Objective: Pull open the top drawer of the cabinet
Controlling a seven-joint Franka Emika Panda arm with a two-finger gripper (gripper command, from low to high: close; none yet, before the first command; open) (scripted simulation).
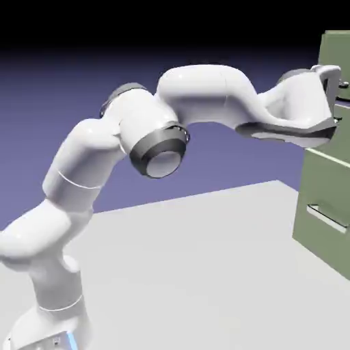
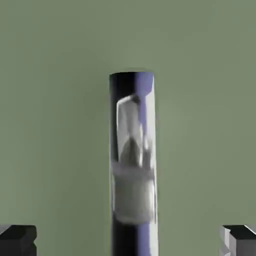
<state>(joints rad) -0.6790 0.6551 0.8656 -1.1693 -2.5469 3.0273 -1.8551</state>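
Spread fingers (image 2: 18,240) flank top drawer (image 2: 55,100) handle (image 2: 132,165); no writing.

Sage-green cabinet (image 1: 321,198), silver handle (image 2: 132,165), white arm (image 1: 205,96)

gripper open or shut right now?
Open. In the hand view the fingertips stand far apart, with the top drawer's handle between them, untouched.

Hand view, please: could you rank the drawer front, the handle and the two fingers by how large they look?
1. Drawer front, fills the frame.
2. Handle, enlarged by nearness.
3. Fingers, only tips show; both look alike.
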